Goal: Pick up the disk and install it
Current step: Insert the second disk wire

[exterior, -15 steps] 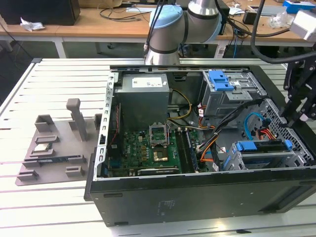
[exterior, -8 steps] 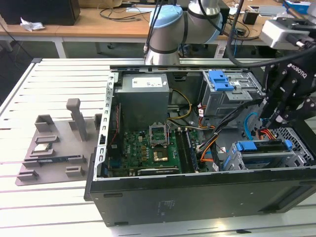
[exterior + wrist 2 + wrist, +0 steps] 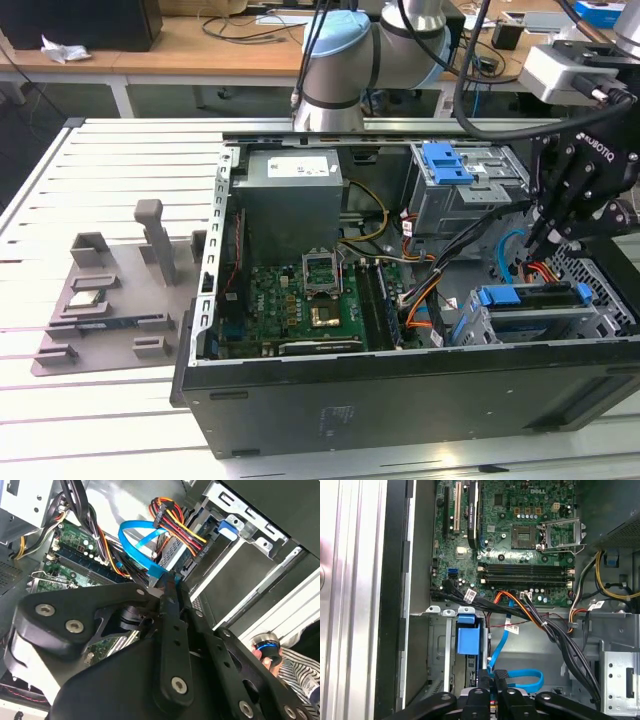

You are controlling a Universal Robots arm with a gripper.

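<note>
The disk (image 3: 528, 298) sits in the lower drive cage at the exterior view's right of the open computer case, its blue carrier end facing up. That blue carrier end also appears in the first wrist view (image 3: 468, 640) and in the second wrist view (image 3: 226, 530). My gripper (image 3: 530, 240) hangs just above and behind the cage, apart from the disk. Its black fingers are shut, tips together, in both wrist views (image 3: 167, 582) (image 3: 491, 676), right beside a blue flat cable (image 3: 520, 682). I see nothing held between them.
A second cage with a blue bracket (image 3: 447, 162) stands further back. Cable bundles (image 3: 555, 630) cross between the motherboard (image 3: 300, 295) and the cages. A grey fixture (image 3: 110, 290) lies on the slatted table at the exterior view's left. A person's hand (image 3: 265, 652) is beside the case.
</note>
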